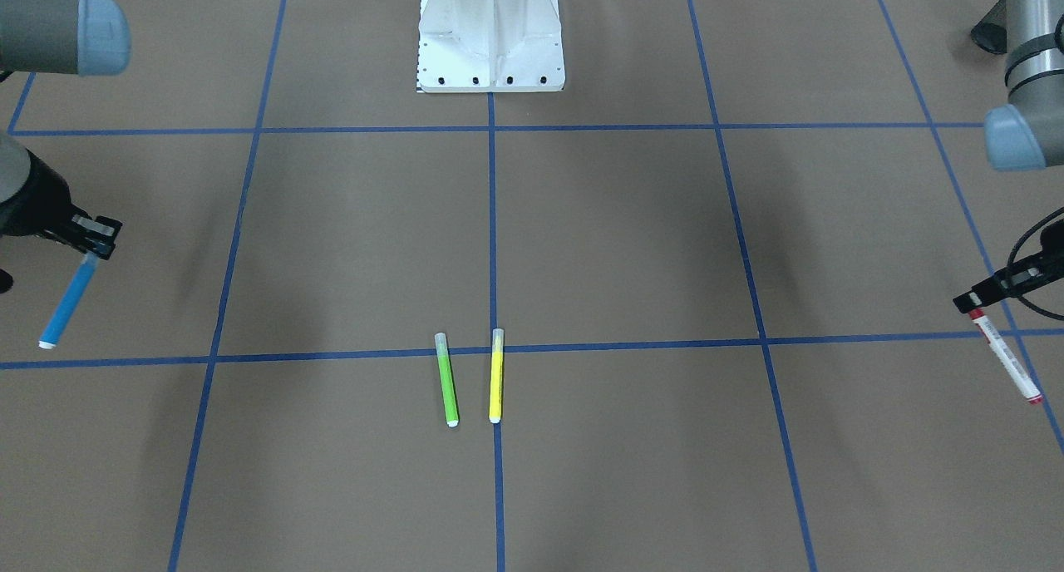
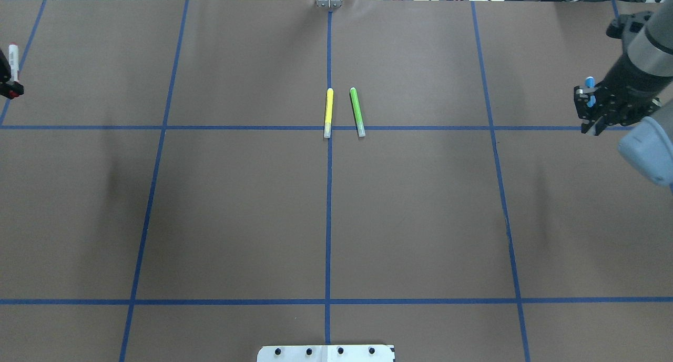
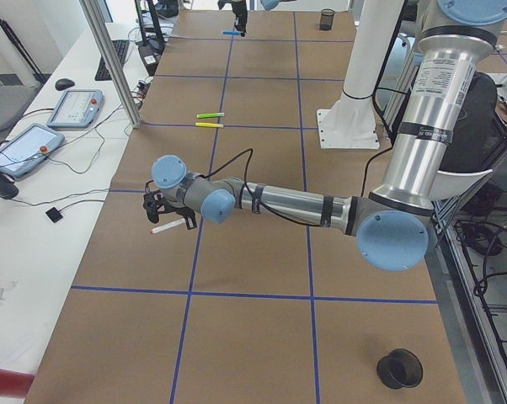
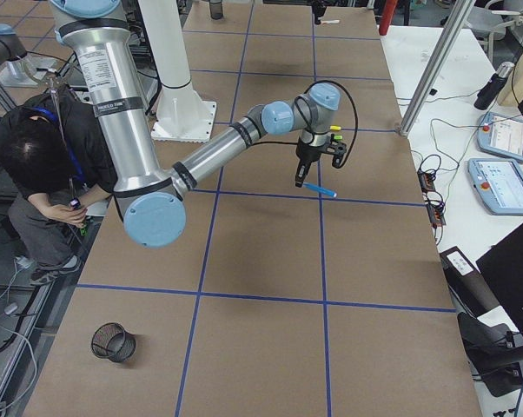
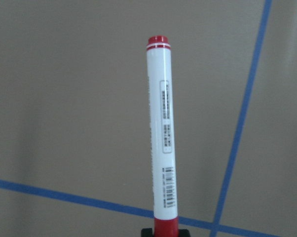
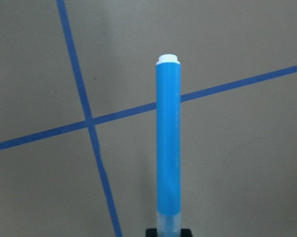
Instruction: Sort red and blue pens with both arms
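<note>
Here the left gripper [image 1: 971, 301] clamps the red-capped marker [image 1: 1007, 360] and the right gripper [image 1: 97, 243] the blue marker [image 1: 66, 303], well apart from the mesh cup [image 4: 112, 341].

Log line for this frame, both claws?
left claw: shut on red pen | right claw: shut on blue pen | green marker, yellow marker: lying on table
</note>
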Available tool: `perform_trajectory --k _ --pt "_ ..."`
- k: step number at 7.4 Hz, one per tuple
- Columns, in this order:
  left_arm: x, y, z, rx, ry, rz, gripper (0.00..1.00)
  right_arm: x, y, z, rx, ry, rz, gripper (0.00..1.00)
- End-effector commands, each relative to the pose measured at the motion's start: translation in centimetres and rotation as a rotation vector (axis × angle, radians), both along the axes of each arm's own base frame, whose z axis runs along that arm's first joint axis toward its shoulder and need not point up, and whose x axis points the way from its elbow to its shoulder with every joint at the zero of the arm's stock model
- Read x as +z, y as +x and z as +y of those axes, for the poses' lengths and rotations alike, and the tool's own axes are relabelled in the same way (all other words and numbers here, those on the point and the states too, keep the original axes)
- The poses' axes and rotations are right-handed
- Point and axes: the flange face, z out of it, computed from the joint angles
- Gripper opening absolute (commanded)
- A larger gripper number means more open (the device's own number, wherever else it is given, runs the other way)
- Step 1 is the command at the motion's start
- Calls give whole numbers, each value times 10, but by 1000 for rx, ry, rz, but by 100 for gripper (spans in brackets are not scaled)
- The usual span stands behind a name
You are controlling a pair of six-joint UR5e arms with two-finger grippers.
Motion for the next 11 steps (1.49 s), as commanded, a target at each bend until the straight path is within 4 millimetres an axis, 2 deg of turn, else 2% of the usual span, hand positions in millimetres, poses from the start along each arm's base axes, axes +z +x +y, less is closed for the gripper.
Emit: perform_trajectory --k 1,2,3,4,5,6,7,8,9,10,11 --pt "45 -38 106 -24 -74 -7 0 20 49 54 40 -88 -49 0" --pt "44 -55 149 -45 -87 -6 0 34 74 65 82 -166 -101 0" --pt "56 -64 194 -40 -124 -10 0 48 94 77 121 -233 -152 0" --pt "66 -66 217 -21 -185 62 0 65 108 90 149 -276 -161 0" --pt "79 -78 242 -42 -248 99 0 79 114 100 123 -272 -159 0" --pt "90 -88 276 -59 -304 127 0 98 131 117 110 -268 -163 0" --pt "102 -95 312 -74 -374 179 0 114 152 142 161 -329 -208 0" --pt "114 -99 340 -85 -432 203 0 126 165 162 211 -403 -295 0" --pt "119 -104 358 -104 -462 227 0 135 178 179 254 -440 -321 0" --pt "123 -107 370 -119 -479 232 0 144 187 184 285 -458 -321 0" --pt "130 -107 376 -123 -500 232 0 157 192 200 304 -497 -317 0"
